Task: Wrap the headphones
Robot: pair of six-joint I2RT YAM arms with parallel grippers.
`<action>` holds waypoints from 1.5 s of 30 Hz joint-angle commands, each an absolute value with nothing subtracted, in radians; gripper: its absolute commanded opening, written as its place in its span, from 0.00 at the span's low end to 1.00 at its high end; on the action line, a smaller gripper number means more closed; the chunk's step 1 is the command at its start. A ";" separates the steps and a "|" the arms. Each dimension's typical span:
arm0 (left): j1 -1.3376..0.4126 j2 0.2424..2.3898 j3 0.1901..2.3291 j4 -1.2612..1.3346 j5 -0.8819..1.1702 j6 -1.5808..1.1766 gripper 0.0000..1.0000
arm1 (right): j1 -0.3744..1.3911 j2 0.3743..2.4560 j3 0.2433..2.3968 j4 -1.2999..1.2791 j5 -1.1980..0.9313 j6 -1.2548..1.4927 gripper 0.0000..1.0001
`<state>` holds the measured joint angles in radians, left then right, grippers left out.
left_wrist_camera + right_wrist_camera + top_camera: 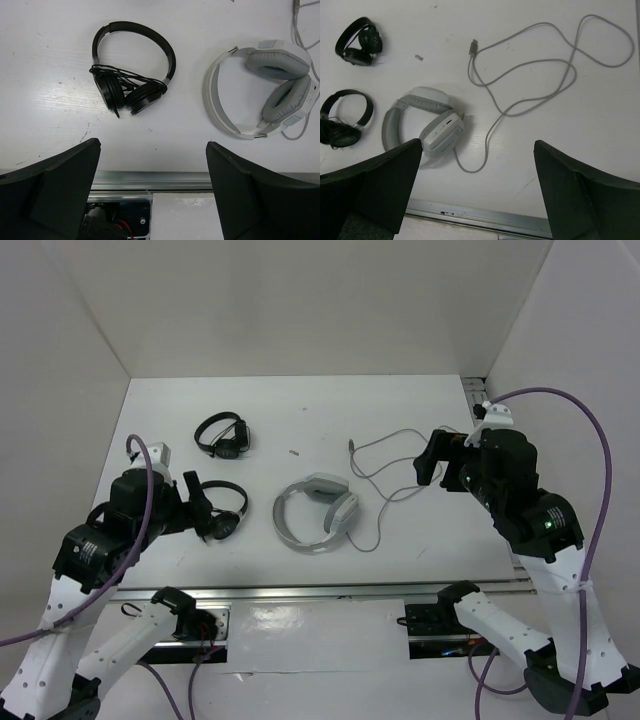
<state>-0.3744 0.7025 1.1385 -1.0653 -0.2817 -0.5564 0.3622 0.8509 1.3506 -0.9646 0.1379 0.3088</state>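
Right gripper (477, 145), jaws spread and empty, is hovering right of the headphones (425, 125), over their loose cable (540, 85); left gripper (152, 145), likewise spread and empty, is hanging left of them. I am judging the plug end (472, 47), beyond the headphones, the soundest first pinch, then winding slack toward the headband (390, 122) without snagging loops.

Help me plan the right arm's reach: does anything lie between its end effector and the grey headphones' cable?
Nothing visible does. The right end effector hangs open over the loose cable of the headphones, with only bare table below. Both black headphones lie off to the left.
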 commanded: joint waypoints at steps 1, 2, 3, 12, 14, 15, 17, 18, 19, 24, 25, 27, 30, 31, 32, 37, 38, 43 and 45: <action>-0.379 0.704 1.132 -1.011 -0.256 -0.555 1.00 | 0.370 0.821 1.341 -0.928 0.250 0.319 1.00; -0.379 0.713 1.132 -1.011 -0.247 -0.555 1.00 | 0.370 0.821 1.341 -0.928 0.262 0.330 1.00; -0.379 0.713 1.132 -1.011 -0.247 -0.555 1.00 | 0.370 0.812 1.341 -0.928 0.276 0.330 1.00; -0.400 0.828 1.013 -0.855 -0.120 -0.633 1.00 | 0.370 0.825 1.292 -0.871 0.192 0.336 1.00; -0.466 0.889 0.976 -0.787 -0.087 -0.670 1.00 | 0.370 0.839 1.270 -0.862 0.183 0.325 1.00; -0.494 0.922 0.976 -0.767 -0.087 -0.710 1.00 | 0.370 0.851 1.270 -0.850 0.172 0.325 1.00; -0.557 1.001 0.965 -0.724 -0.116 -0.756 1.00 | 0.370 0.862 1.258 -0.830 0.154 0.325 1.00; -0.627 1.031 0.977 -0.704 -0.130 -0.796 1.00 | 0.370 0.862 1.243 -0.821 0.144 0.325 1.00; -0.665 1.064 0.991 -0.693 -0.150 -0.814 1.00 | 0.370 0.871 1.243 -0.821 0.144 0.325 1.00; -0.761 1.261 1.032 -0.681 -0.270 -0.913 1.00 | 0.370 0.882 1.230 -0.810 0.115 0.325 1.00; -0.761 1.276 1.019 -0.667 -0.270 -0.972 1.00 | 0.370 0.882 1.221 -0.810 0.115 0.325 1.00; -0.770 1.302 1.002 -0.646 -0.281 -1.024 1.00 | 0.370 0.882 1.221 -0.801 0.115 0.314 1.00; -0.782 1.364 0.989 -0.634 -0.328 -1.141 1.00 | 0.370 0.882 1.201 -0.789 0.094 0.305 1.00; -0.782 1.383 0.989 -0.634 -0.340 -1.158 1.00 | 0.370 0.882 1.201 -0.788 0.065 0.305 1.00; -0.782 1.428 0.989 -0.634 -0.350 -1.169 1.00 | 0.370 0.882 1.192 -0.779 0.051 0.296 1.00; -0.764 1.549 1.009 -0.557 -0.350 -1.144 0.97 | 0.370 0.873 1.181 -0.758 -0.014 0.287 1.00; -0.753 1.568 1.009 -0.557 -0.350 -1.144 0.97 | 0.379 0.873 1.181 -0.758 -0.023 0.278 1.00; -0.735 1.663 0.974 -0.517 -0.341 -1.155 0.93 | 0.388 0.853 1.181 -0.758 -0.023 0.278 1.00; -0.735 1.701 0.965 -0.505 -0.331 -1.155 0.91 | 0.388 0.853 1.172 -0.758 -0.023 0.278 1.00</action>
<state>-0.7414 1.6676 0.9867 -0.5407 -0.3214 -1.1316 0.3801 0.8749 1.1793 -0.8112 -0.0059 0.2947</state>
